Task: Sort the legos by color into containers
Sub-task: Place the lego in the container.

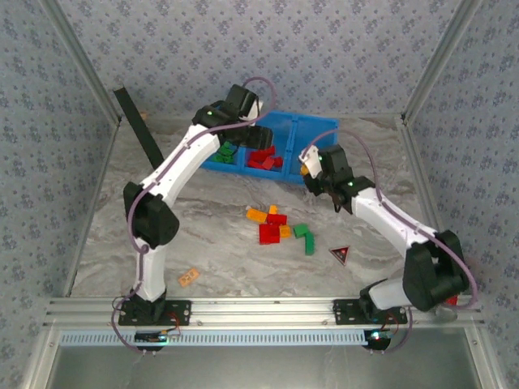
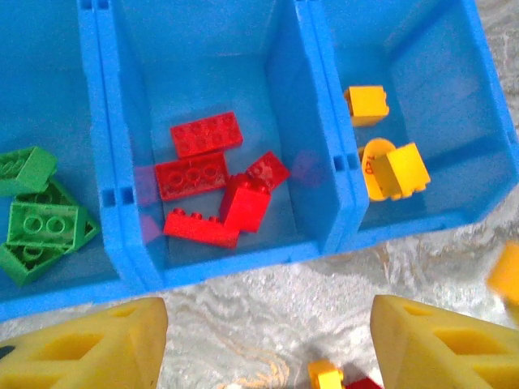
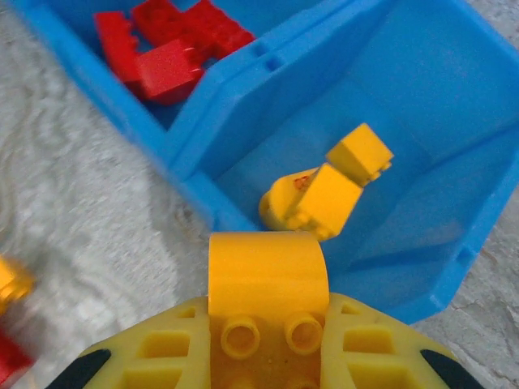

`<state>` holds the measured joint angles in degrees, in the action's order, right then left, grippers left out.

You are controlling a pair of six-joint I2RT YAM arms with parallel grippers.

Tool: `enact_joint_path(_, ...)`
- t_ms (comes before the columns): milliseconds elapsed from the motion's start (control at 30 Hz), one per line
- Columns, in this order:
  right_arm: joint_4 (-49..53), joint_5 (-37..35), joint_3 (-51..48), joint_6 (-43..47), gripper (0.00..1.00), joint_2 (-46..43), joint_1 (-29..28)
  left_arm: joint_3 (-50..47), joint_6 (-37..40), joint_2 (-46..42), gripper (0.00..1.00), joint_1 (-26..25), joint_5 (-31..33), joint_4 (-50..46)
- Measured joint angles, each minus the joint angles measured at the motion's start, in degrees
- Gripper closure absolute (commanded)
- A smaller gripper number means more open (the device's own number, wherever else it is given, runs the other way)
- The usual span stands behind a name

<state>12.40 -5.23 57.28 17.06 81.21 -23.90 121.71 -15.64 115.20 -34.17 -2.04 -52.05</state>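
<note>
right gripper (image 3: 268, 344): clamped on yellow-orange brick (image 3: 268, 279), over near wall of the right compartment (image 3: 422, 121), where yellows (image 3: 324, 194) lie
left gripper (image 2: 268, 348): jaws apart, empty, above near edge of middle compartment (image 2: 219, 81) with reds (image 2: 211, 174)
risk: early release clips that wall, brick bounces onto table (image 1: 219, 251)
risk: both grippers crowd the bin (image 1: 304, 123), could clash
loose legos (image 1: 277, 227): mid-table, unsorted

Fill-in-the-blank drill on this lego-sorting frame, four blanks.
The bright blue plastic bin's middle compartment holds only ____ studded bricks.
Its ____ compartment holds small green plastic bricks.
The left arm's fingers stand ____, nothing between them.
The right arm's fingers clamp a yellow-orange studded brick at the bin's ____ compartment's near wall.
Missing: red; left; open; right.
</note>
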Motion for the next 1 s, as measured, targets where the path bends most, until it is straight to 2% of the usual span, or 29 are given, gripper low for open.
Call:
enact_joint_path(267,0.33,-2.71,10.36,-3.52,0.83,11.96,1.95,-18.58,-1.6,-10.05,0.33,-0.52,-0.09,1.4)
enact_joint_path(433,1.2,-3.26,16.17,-5.01,0.82,17.22,2.86,-30.38,-6.93,-12.04,0.29,-2.4,-0.31,1.73)
enact_joint_path(600,2.4,-3.37,19.34,-6.71,0.76,21.27,3.58,-41.0,-12.5,-15.37,0.28,-5.4,-1.4,2.64)
enact_joint_path(800,2.97,-3.34,20.92,-8.15,0.67,25.0,3.8,-45.24,-15.47,-16.09,0.28,-9.25,-4.68,4.68)
enact_joint_path(1000,3.39,-2.95,21.03,-9.29,0.51,26.08,3.96,-47.32,-17.27,-15.98,0.29,-11.93,-6.73,6.64)
